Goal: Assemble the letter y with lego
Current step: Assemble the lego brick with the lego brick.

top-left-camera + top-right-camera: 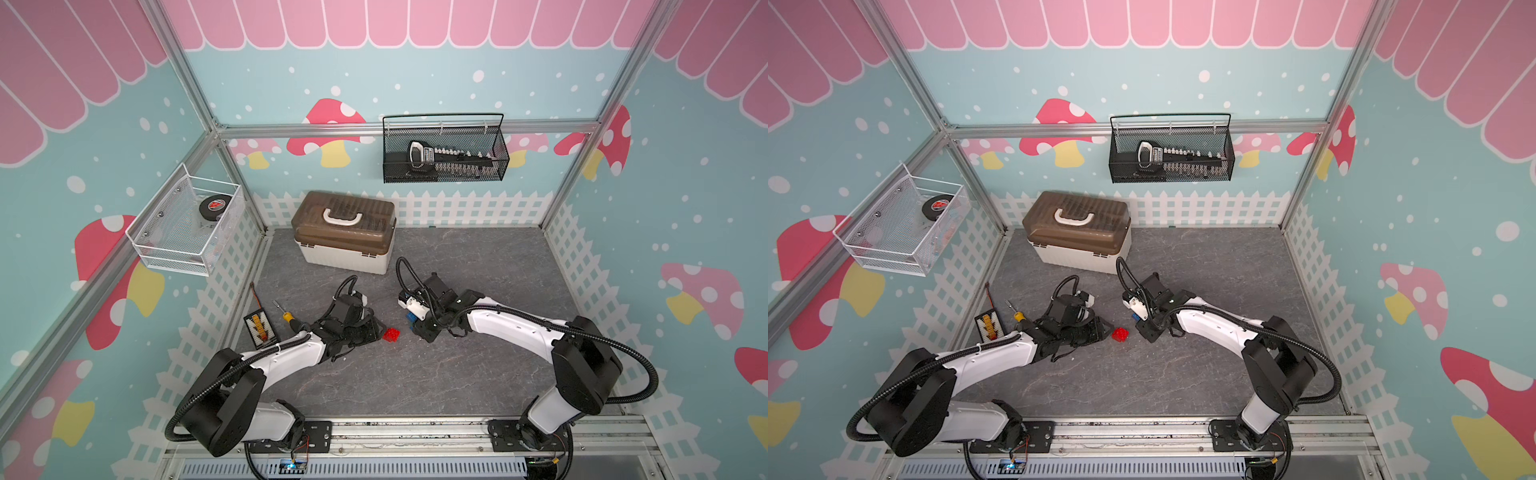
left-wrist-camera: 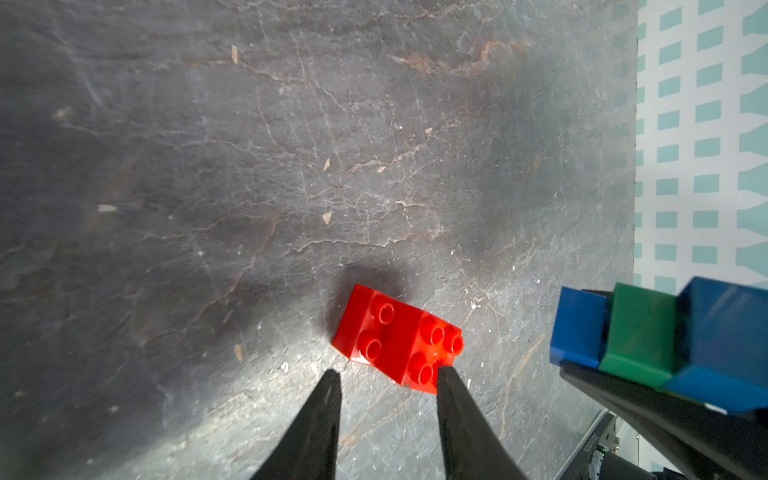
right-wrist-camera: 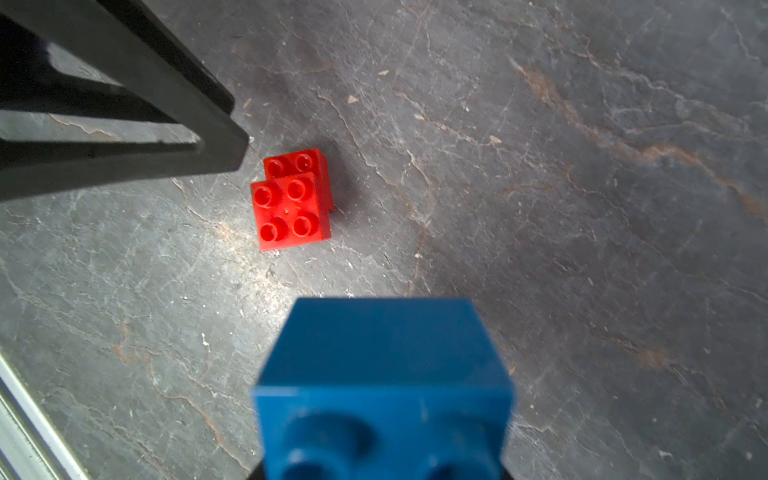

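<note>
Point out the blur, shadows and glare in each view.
Left wrist view: red bricks cast a dark shadow, blue and green bricks blurred. Right wrist view: blue brick near and soft, bright patch on tabletop. Both top views: even light.

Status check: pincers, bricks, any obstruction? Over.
Left pincer open, tips at the joined red bricks on the table. Right pincer shut on blue-green-blue stack, held nearby. Nothing between them.
</note>
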